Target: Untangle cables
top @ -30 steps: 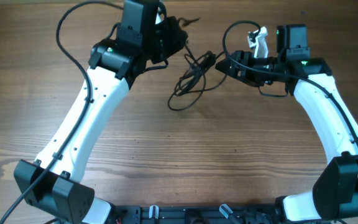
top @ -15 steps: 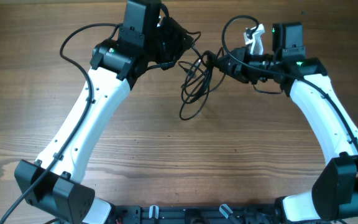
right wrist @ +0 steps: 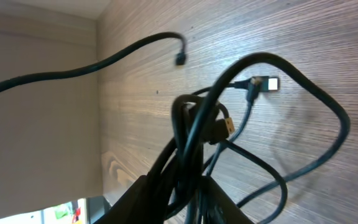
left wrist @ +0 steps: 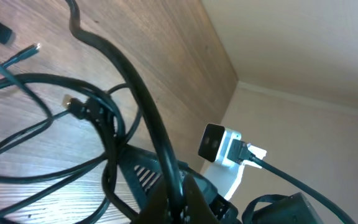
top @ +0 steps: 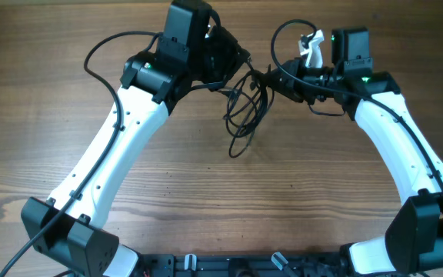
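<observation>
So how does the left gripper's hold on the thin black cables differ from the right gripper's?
The left gripper pinches one strand of the thin black cables; the right gripper is still part open around a bunch of several strands. Overhead, the left gripper reaches in from the left, the right gripper from the right. Both are at one tangle.

Wood-grain table [top: 52, 92] fills overhead view edge to edge, grain running 9 to 3 o'clock, under soft, even light. Left wrist cam: plain beige wall [left wrist: 303, 43] at 1–3 o'clock past tabletop edge, w/ pale seam [left wrist: 303, 97] across it. Right wrist cam: beige wall at 9 o'clock.
</observation>
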Controlling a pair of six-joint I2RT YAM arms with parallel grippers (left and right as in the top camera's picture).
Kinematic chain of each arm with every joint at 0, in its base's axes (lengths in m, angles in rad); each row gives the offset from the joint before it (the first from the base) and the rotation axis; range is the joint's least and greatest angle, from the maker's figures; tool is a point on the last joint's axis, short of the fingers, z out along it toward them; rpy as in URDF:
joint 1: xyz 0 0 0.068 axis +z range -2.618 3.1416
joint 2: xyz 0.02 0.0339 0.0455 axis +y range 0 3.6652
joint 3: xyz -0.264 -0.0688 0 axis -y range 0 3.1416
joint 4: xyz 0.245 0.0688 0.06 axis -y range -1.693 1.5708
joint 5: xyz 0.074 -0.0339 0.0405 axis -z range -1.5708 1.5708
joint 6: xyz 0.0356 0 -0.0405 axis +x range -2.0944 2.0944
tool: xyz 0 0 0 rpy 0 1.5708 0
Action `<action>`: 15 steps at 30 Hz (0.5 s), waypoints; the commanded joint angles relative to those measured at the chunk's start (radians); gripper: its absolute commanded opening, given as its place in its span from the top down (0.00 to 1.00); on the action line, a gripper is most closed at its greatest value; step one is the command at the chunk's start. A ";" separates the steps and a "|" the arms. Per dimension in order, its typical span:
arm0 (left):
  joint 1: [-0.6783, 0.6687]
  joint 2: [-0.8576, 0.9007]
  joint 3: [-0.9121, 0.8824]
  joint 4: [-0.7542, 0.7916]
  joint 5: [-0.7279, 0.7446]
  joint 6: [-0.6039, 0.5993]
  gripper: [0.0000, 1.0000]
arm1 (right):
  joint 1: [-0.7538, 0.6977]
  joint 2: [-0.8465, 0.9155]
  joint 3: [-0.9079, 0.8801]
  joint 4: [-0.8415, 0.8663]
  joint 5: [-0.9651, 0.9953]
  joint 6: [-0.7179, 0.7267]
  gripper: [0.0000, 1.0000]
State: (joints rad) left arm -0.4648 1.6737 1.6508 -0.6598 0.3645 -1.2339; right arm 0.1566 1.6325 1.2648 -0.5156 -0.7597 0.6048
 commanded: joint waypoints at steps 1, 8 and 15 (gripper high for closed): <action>-0.005 -0.003 0.007 -0.073 -0.121 -0.002 0.96 | 0.004 0.015 -0.010 -0.028 0.058 0.004 0.70; -0.005 0.052 -0.100 -0.109 -0.183 -0.002 0.96 | 0.003 0.015 -0.010 -0.064 0.145 -0.002 0.55; -0.005 0.200 -0.161 -0.053 -0.124 -0.002 0.96 | -0.005 0.015 -0.010 -0.116 0.211 -0.029 0.54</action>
State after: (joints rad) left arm -0.4652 1.8057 1.5116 -0.7155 0.2184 -1.2335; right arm 0.1555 1.6329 1.2625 -0.6243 -0.5980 0.5976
